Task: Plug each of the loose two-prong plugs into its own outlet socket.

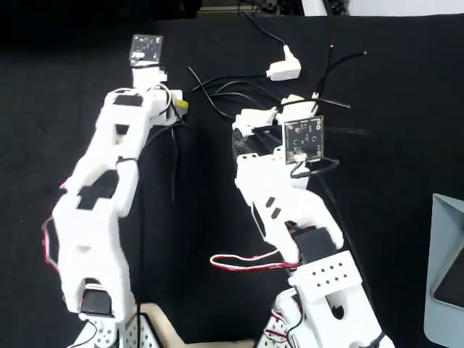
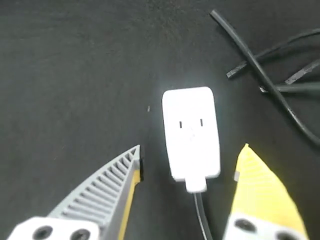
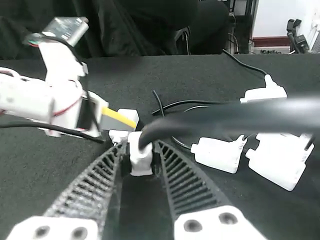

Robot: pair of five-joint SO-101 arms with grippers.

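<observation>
A white outlet socket point(image 2: 191, 132) with two slots lies flat on the black cloth, its cable running back under my left gripper point(image 2: 191, 150). That gripper is open, one grey and one yellow finger point(image 2: 260, 190) on either side of the socket without touching it. In the high view the left gripper point(image 1: 177, 109) is left of the middle of the cloth. My right gripper point(image 3: 140, 147) is shut on a white two-prong plug point(image 3: 140, 160), whose thick black cable arcs away from it. The plug is held well away from the left gripper's yellow finger point(image 3: 119, 118).
Three more white sockets point(image 3: 220, 152) point(image 3: 277, 160) point(image 3: 262, 92) lie beside the right gripper, one of them farther back point(image 1: 284, 69). Loose black cables point(image 1: 225, 87) cross the cloth between the arms. A grey tray point(image 1: 446, 275) stands at the right edge.
</observation>
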